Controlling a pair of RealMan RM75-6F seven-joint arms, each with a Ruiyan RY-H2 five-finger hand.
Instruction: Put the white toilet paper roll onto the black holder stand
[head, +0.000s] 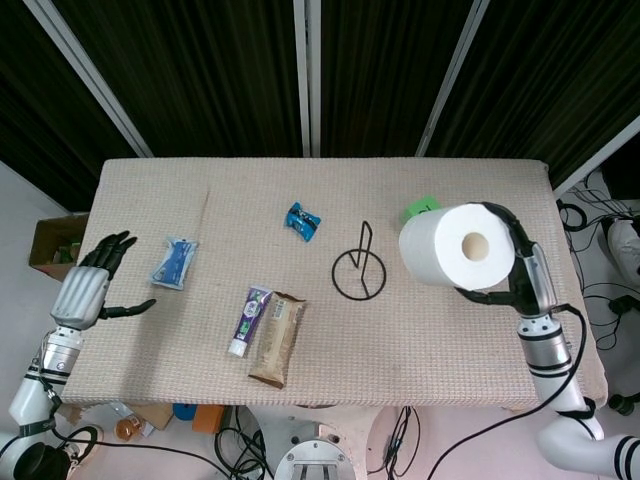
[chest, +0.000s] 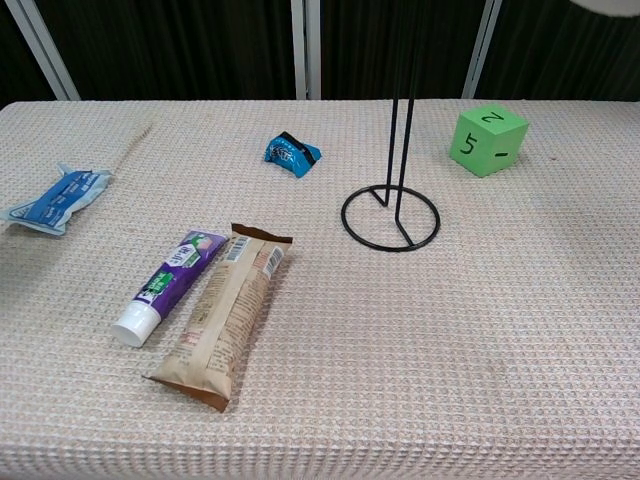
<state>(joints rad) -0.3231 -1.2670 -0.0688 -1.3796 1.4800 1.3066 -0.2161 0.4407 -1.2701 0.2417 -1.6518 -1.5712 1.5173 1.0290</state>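
You have the white toilet paper roll (head: 459, 246) clasped in your right hand (head: 520, 268), fingers wrapped round its outer side with the thumb on its near side, so the core hole is left free and faces upward toward the head camera. That grip makes sense: the hole is what has to slide over the rod, so nothing of the hand should cover it. The roll is raised well above the surface (head: 420, 340), to the right of the black holder stand (head: 359, 270), and from the head view it hides most of the green cube (chest: 488, 140) behind it; in the chest view only a sliver of the roll shows at the top right edge. I judge the height is there to clear the top of the stand's upright rod, which runs out of the chest view's top, so you cannot confirm clearance from that camera. The stand's ring base sits flat and free, with the blue wrapper (head: 303, 220) well apart, so nothing blocks the approach. Your left hand (head: 88, 292) hangs off the left edge with fingers spread, holding nothing, near the blue sachet (head: 172, 262). Next you'll likely need to carry the roll left until the hole is over the rod tip, keeping it level.
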